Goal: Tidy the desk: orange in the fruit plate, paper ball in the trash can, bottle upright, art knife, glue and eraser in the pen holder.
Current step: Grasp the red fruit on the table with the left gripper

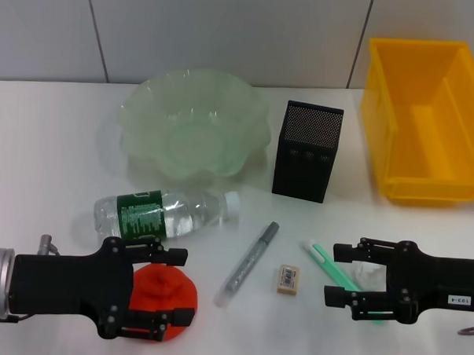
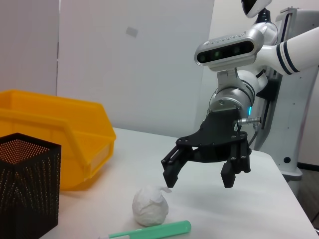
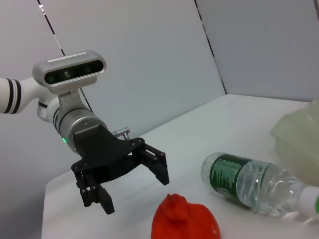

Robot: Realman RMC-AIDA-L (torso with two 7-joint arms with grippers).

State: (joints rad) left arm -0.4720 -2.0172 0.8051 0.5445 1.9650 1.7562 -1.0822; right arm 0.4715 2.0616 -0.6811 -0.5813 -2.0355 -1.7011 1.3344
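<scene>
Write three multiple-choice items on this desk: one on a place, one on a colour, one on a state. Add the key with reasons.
1. Where is the left gripper?
A. above the orange
B. inside the fruit plate
C. over the pen holder

2. What colour is the trash can?
A. black
B. yellow
C. green

3. How is the bottle?
A. upright
B. lying on its side
C. in the trash can

Key: 1 A, its open fingers straddle the fruit; 2 B, bright yellow bin by the wall; 3 B, it lies flat before the plate, cap toward the robot's right.

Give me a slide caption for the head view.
Both open claws, left over the orange, right over the paper ball; bottle lying flat.
</scene>
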